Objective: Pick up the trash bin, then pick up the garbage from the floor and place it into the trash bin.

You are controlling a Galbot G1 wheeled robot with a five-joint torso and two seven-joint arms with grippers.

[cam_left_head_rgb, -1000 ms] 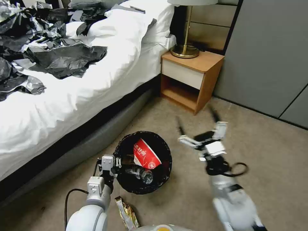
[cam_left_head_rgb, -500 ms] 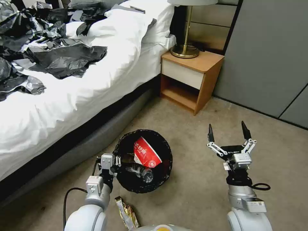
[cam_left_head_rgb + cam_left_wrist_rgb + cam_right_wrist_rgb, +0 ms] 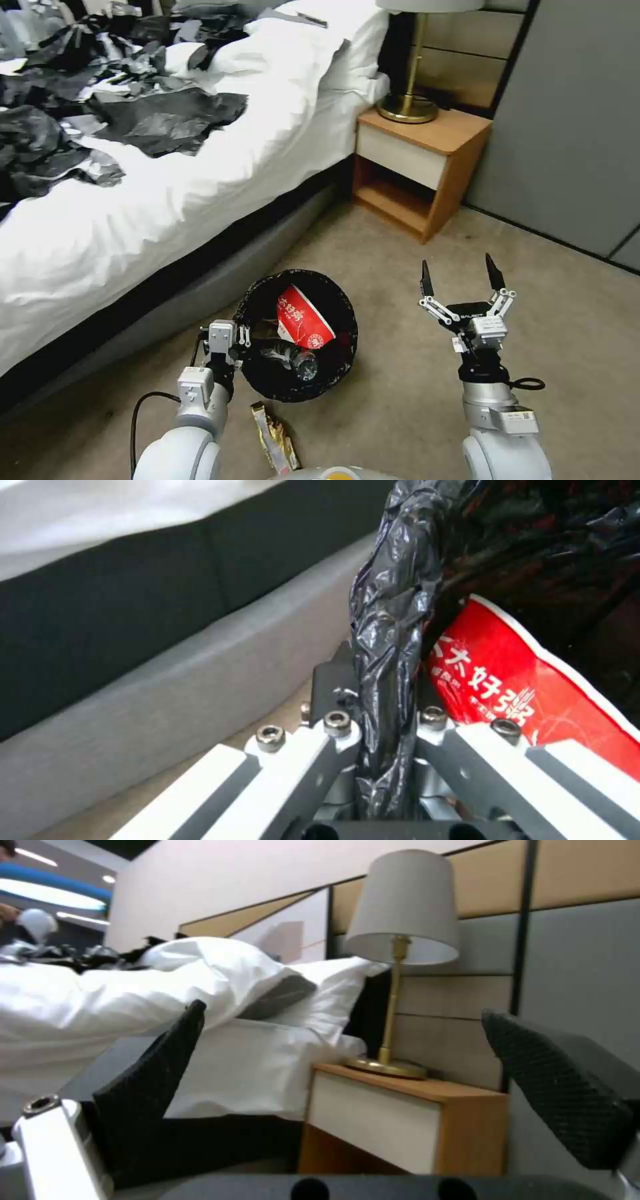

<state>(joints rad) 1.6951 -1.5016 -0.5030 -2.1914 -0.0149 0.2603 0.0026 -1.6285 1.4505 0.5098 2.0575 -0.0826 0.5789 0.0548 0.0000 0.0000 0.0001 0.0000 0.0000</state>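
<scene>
The left gripper (image 3: 235, 335) is clamped on the rim of the trash bin (image 3: 248, 313), at the bin's side toward the bed; in the left wrist view the fingers (image 3: 333, 730) are seen pressed together on the folded black bag (image 3: 387, 645) at the rim. The bin is held just beside the grey bed base (image 3: 200, 293), above the beige carpet (image 3: 400, 400). Inside the bin a red paper container with white lettering (image 3: 303, 320) is seen leaning, with a clear plastic bottle (image 3: 293, 360) lying below it. A gold snack wrapper (image 3: 275, 443) is seen flat on the carpet, near the bin on the robot's side, not touching it.

The right gripper (image 3: 459, 280) is held up to the right of the bin, well apart from it, fingers spread wide and pointing up, nothing between them. Beyond it a wooden nightstand (image 3: 427, 167) with a brass-footed lamp (image 3: 408, 107) is seen against the grey wall panel (image 3: 573, 133). The bed (image 3: 167, 193) is covered by white bedding, with crumpled black plastic sheets (image 3: 133, 120) on top.
</scene>
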